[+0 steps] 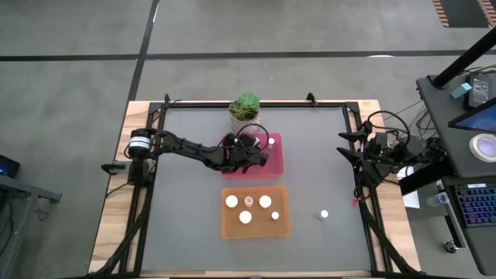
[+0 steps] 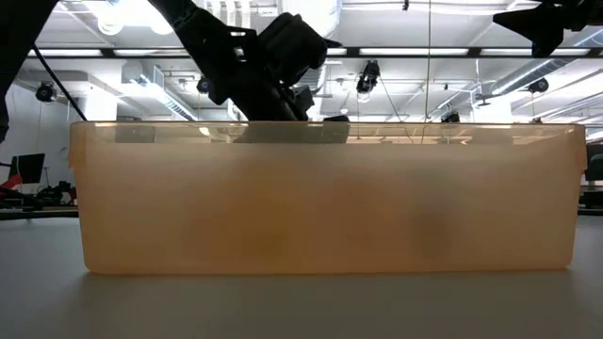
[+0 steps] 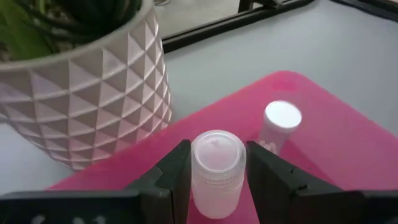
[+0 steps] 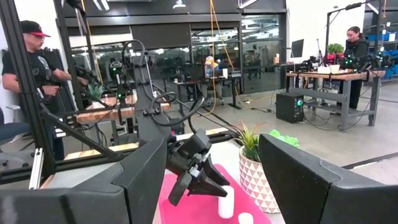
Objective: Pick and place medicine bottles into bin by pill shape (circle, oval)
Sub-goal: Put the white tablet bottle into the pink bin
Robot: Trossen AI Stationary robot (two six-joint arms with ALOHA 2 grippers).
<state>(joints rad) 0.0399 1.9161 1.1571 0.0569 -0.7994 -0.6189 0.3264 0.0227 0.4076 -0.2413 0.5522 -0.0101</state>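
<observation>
My left gripper point(image 1: 249, 149) is over the pink tray point(image 1: 273, 167) and is shut on a whitish translucent medicine bottle point(image 3: 216, 163). A second white-capped bottle point(image 3: 281, 122) stands upright on the pink tray just beyond it and also shows in the high view point(image 1: 271, 142). Several bottles point(image 1: 248, 209) stand in the orange tray point(image 1: 283, 229). One bottle point(image 1: 324, 214) stands alone on the table, right of the orange tray. My right gripper point(image 4: 211, 158) is open and empty at the table's right edge point(image 1: 346, 151). My left gripper pinches the bottle's body just under its top point(image 3: 198, 180) between its two fingers, one on each opposite side. The bottle stands upright in the hold, above the pink tray's floor. Whether its bottom touches the tray, I cannot tell.
A green plant in a white faceted pot point(image 3: 81, 93) stands just past the pink tray's far edge point(image 1: 246, 108), close to my left gripper. In the low view the orange tray's wall point(image 2: 320, 198) fills the picture. People show in the room behind.
</observation>
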